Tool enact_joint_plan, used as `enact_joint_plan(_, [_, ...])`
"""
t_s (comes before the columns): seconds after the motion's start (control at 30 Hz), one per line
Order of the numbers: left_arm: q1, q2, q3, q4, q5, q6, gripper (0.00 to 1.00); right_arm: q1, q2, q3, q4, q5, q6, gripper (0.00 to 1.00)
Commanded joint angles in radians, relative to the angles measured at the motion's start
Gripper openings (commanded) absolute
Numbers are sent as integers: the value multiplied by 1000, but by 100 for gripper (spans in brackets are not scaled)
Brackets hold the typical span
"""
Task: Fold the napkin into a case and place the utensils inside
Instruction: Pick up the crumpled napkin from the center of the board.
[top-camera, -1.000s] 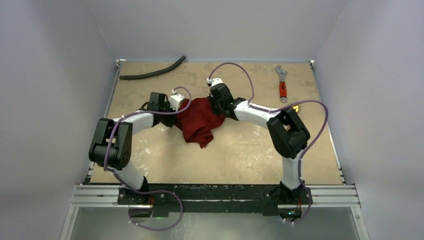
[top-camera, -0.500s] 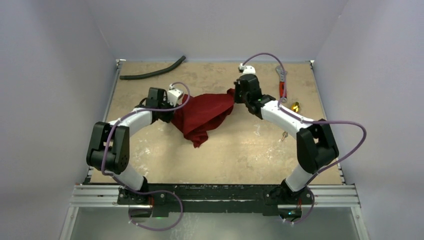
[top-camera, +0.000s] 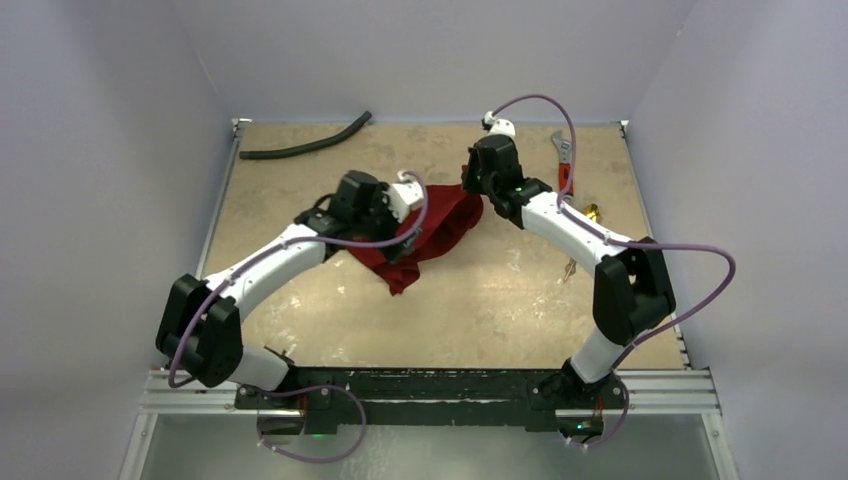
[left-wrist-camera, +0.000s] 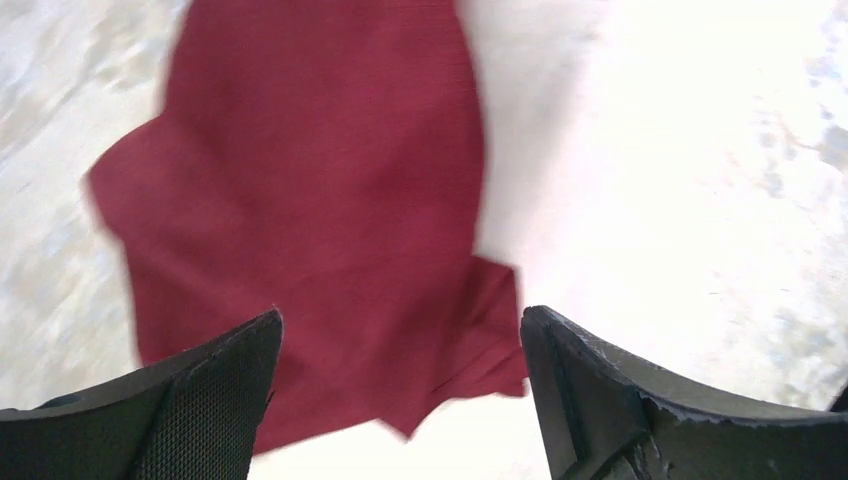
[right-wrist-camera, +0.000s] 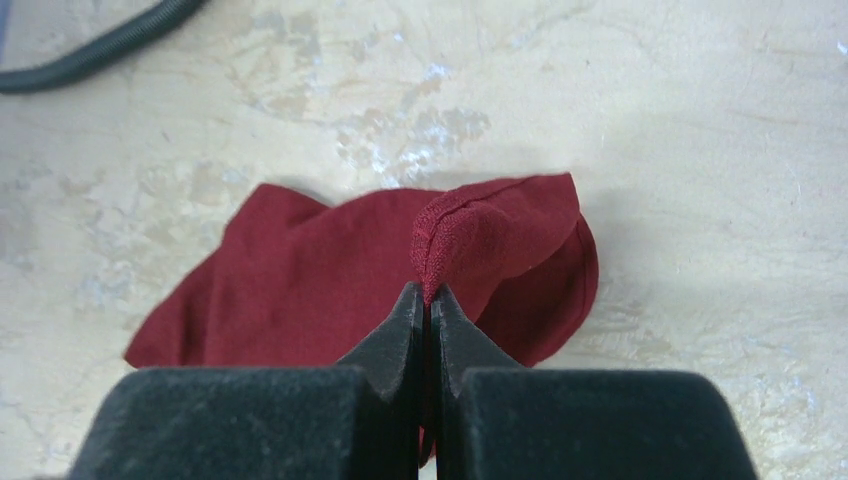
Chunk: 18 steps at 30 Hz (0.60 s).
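Observation:
The dark red napkin (top-camera: 442, 226) lies crumpled on the table's middle, one corner lifted. My right gripper (top-camera: 478, 195) is shut on that corner, and in the right wrist view the hem (right-wrist-camera: 440, 240) is pinched between the tips of the right gripper (right-wrist-camera: 427, 295). My left gripper (top-camera: 404, 232) hovers over the napkin's left part. Seen from the left wrist, the left gripper (left-wrist-camera: 400, 330) is open above the napkin (left-wrist-camera: 320, 200), with nothing between its fingers (left-wrist-camera: 210, 400). A gold utensil piece (top-camera: 591, 212) lies at the right, beyond the right forearm.
A black hose (top-camera: 305, 145) lies at the far left corner and shows again as the hose (right-wrist-camera: 100, 45) in the right wrist view. A red-handled wrench (top-camera: 565, 170) lies at the far right. Walls close the table on three sides.
My left gripper has let go of the napkin, opened, and swung right over the cloth. The stretched napkin has slumped onto the table. The right gripper has moved its corner higher and across the table.

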Motion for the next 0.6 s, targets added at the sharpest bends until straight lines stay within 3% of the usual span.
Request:
enact_joint_plan(0.0, [-139,42,-44,30,-102,45,89,0,1,100,-49,32,56,0])
enact_joint_plan(0.3, [-182,131,-100,187,-446,85,87,0,-14,122,-88,17,41,0])
enact_joint_plan(0.4, [-182,129,-93,215,-534,93,76,0,-22,125,-97,26,36,0])
enact_joint_plan(0.47, [-178,118,-81,211,-537,92,65,0,-30,126,-101,30,31,0])
enact_joint_plan(0.57, [-177,90,-74,174,-443,78,60,0,-41,132,-111,33,26,0])
